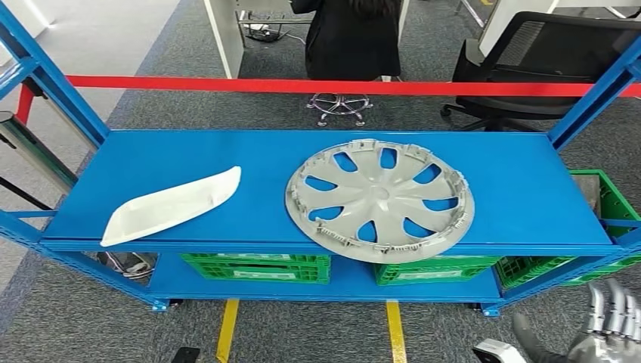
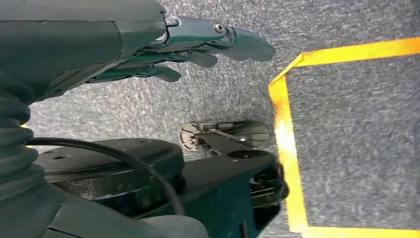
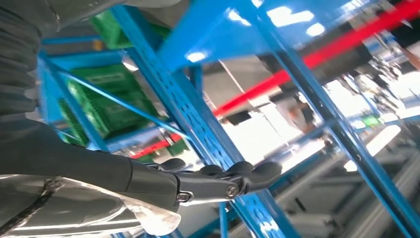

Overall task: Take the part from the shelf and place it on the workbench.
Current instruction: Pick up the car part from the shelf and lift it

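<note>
A round grey wheel cover [image 1: 380, 198] lies flat on the blue shelf [image 1: 174, 155], right of centre, its front rim hanging slightly over the shelf's front edge. A white curved panel part [image 1: 172, 205] lies on the shelf's left side. My right hand [image 1: 611, 321] is raised at the lower right, below and in front of the shelf, fingers apart and holding nothing. In the right wrist view the right hand [image 3: 218, 181] is stretched out beside a blue shelf post [image 3: 198, 119]. My left hand [image 2: 188, 47] hangs over the grey carpet, fingers extended and empty.
Green crates [image 1: 255, 267] sit on the lower shelf level, another [image 1: 608, 200] at the right end. A red bar [image 1: 340, 86] crosses behind the shelf. A person in black [image 1: 351, 38] sits behind it, near a black office chair [image 1: 540, 57]. Yellow floor tape [image 2: 289, 144] marks the carpet.
</note>
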{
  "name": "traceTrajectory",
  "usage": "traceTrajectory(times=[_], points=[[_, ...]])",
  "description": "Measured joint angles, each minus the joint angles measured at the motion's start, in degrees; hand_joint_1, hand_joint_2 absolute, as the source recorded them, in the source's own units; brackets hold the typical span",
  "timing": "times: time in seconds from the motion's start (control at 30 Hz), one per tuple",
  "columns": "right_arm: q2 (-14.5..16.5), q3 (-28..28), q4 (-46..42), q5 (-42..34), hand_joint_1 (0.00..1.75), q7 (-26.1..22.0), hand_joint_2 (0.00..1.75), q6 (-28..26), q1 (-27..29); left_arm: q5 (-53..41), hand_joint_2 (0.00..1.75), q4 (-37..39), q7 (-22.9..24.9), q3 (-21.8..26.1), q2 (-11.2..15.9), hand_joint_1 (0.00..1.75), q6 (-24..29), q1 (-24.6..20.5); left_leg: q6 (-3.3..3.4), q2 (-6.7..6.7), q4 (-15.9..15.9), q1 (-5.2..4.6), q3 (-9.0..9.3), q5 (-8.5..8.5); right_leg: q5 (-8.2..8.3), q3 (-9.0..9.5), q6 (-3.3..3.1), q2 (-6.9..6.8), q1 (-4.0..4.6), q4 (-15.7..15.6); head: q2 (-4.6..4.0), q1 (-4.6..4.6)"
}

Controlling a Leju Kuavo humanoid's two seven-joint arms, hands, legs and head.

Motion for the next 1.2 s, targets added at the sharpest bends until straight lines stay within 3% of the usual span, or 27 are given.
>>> traceTrajectory(times=[0.07, 0.17, 0.3, 0.43, 0.53, 0.7, 1.03, 1.2], points=[[-1.88, 2.97, 0.30, 4.05, 0.00, 4.94, 1.75, 0.00, 0.73, -0.41, 1.75, 0.01, 1.12, -0.28, 0.30, 0.00, 0.08, -0.13, 0.00, 0.00, 0.00, -0.01, 0.00, 0.00, 0.01, 0.02, 0.01, 0.01, -0.01, 0.00, 0.00, -0.01], [-7.72, 9.98, 0.82, 6.80, 0.00, 14.61, 1.75, 0.03, 1.30, -0.44, 1.75, 0.05, 0.84, -0.33, 1.69, 0.00, -2.40, -0.27, 0.00, 0.00, 0.00, -0.02, 0.00, 0.00, 0.01, 0.01, 0.01, 0.01, -0.01, 0.00, 0.00, 0.01], [-16.60, 19.09, 1.01, 5.87, 0.00, 28.69, 1.75, 0.34, 1.26, -1.39, 1.75, 0.27, 0.07, -0.37, 3.41, 0.00, -4.73, -0.62, 0.00, -0.01, 0.01, -0.05, 0.00, 0.00, 0.02, 0.01, 0.02, -0.01, -0.05, 0.00, 0.00, -0.02], [-23.57, 26.12, 0.98, 4.21, 0.00, 36.86, 1.75, 1.39, 0.60, -3.32, 1.75, 0.35, 0.53, -1.01, 3.68, 0.00, -4.69, -0.89, 0.00, -0.01, 0.01, -0.05, 0.01, 0.00, 0.02, -0.01, 0.02, -0.01, -0.06, 0.00, 0.00, -0.01], [-27.03, 29.44, 0.98, 4.02, 0.00, 39.47, 1.75, 2.40, -0.41, -4.49, 1.75, 0.37, 1.24, -1.75, 3.60, 0.00, -4.59, -1.29, 0.00, -0.01, 0.01, -0.05, 0.02, 0.00, 0.02, -0.01, 0.02, -0.01, -0.06, 0.00, 0.00, -0.03], [-30.13, 31.62, 1.03, 4.29, 0.00, 41.01, 1.75, 3.17, -1.88, -5.50, 1.75, 0.37, 1.81, -2.76, 3.48, 0.00, -4.63, -1.86, 0.00, -0.01, 0.01, -0.04, 0.03, 0.00, 0.02, 0.00, 0.02, -0.01, -0.05, 0.00, 0.00, -0.01], [-32.51, 32.79, 1.20, 6.05, 0.00, 42.14, 1.75, 4.87, -4.21, -6.85, 1.75, 0.36, 2.77, -3.98, 3.38, 0.00, -4.88, -2.47, 0.00, 0.00, 0.01, -0.04, 0.03, 0.00, 0.01, 0.00, 0.02, 0.01, -0.05, 0.00, 0.00, -0.02], [-33.27, 33.24, 1.24, 6.85, 0.00, 43.21, 1.75, 9.13, -6.50, -8.31, 1.75, 0.35, 3.86, -4.91, 3.01, 0.00, -4.94, -3.05, 0.01, 0.00, 0.01, -0.04, 0.04, 0.00, 0.03, 0.01, 0.04, 0.01, -0.05, 0.00, 0.00, -0.01]])
